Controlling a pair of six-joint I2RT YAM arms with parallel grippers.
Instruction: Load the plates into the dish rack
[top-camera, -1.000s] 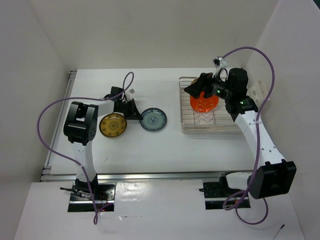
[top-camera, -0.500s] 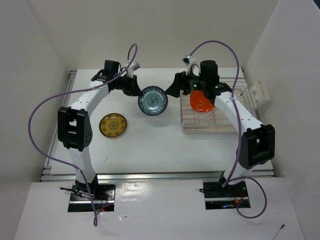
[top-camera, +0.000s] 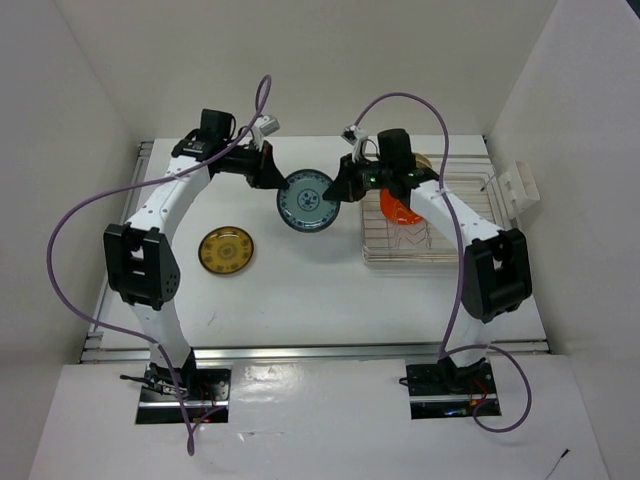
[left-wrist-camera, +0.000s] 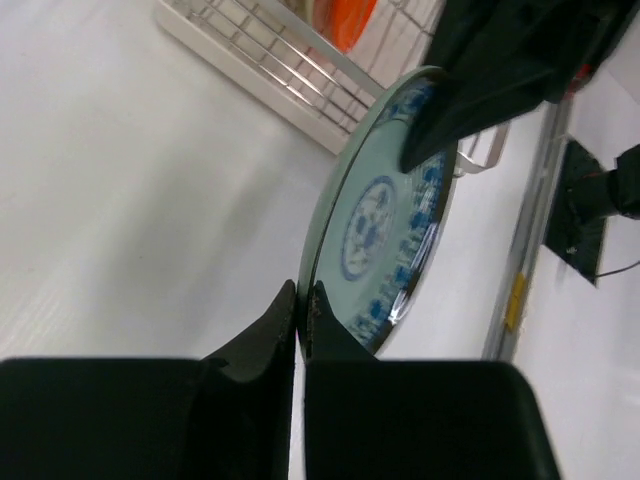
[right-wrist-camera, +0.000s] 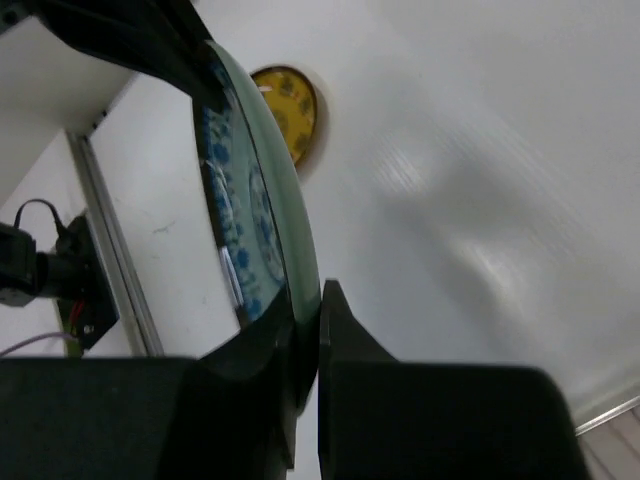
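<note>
Blue-grey plate (top-camera: 306, 200) is off the table (top-camera: 300, 290), face turned to the top camera, just left of the rack (top-camera: 425, 245). Left gripper (left-wrist-camera: 302, 295) is pinched tight on its left rim. Right gripper (right-wrist-camera: 308, 300) is clamped on the opposite rim, fingers narrow on either side of the edge. So both arms hold one plate.

Step, as I read it: mid-air handover, left to right, so the right arm can slot it.

Next move calls for the left fingers to let go first and back off left. Then the right arm swings the plate over the rack and drops it upright into a divider beside the orange plate (top-camera: 400, 208), which stands in the rack's far-left part. Risk: rim pinch is shallow, so the plate may swivel once one side frees.

Yellow-brown plate (top-camera: 225, 250) lies flat on the table, near left, well apart.

Hard to make out:
- Right arm covers the rack's far-left corner.
- No cream plates clearly visible.
- Wrist views are mostly blocked by the plate and fingers.
</note>
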